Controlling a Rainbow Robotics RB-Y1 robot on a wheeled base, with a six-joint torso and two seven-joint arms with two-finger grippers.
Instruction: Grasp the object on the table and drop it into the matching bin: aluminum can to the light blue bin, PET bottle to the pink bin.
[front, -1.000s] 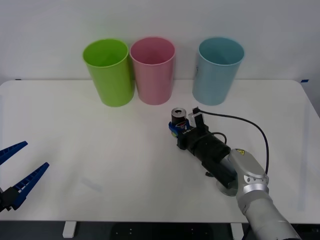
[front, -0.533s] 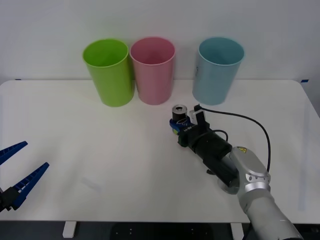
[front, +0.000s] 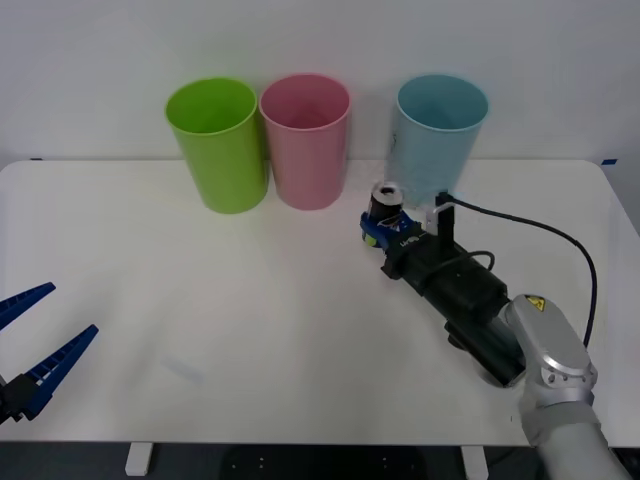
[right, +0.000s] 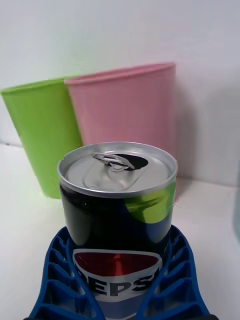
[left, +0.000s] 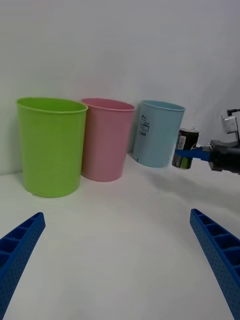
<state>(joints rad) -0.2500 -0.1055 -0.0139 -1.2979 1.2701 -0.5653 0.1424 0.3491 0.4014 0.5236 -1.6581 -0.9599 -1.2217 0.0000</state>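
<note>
The aluminum can (right: 118, 220) sits upright between the blue ribbed fingers (right: 65, 285) of our right gripper (front: 385, 228), which are pressed against its lower body on both sides, with the pull-tab top open and facing up. In the front view we see the can (front: 385, 203) raised off the table (front: 200, 300) and just in front of the light blue bin (front: 440, 140), at its left flank and still below its rim. The left wrist view shows the same: the can (left: 185, 149) hanging beside the bin marked CAN (left: 157, 132), clear of the tabletop.

We judge the can light and thin-walled, probably emptied since the tab is open, so it will dent under a hard squeeze; its glossy painted side is slippery. Our hold low on the body is secure enough, though a grip nearer mid-height would tip less.

The pink bin (front: 305, 140) and a lime green bin (front: 217, 143) stand farther left. Our left gripper (front: 30, 350) waits at the near left edge, fingers spread wide.
</note>
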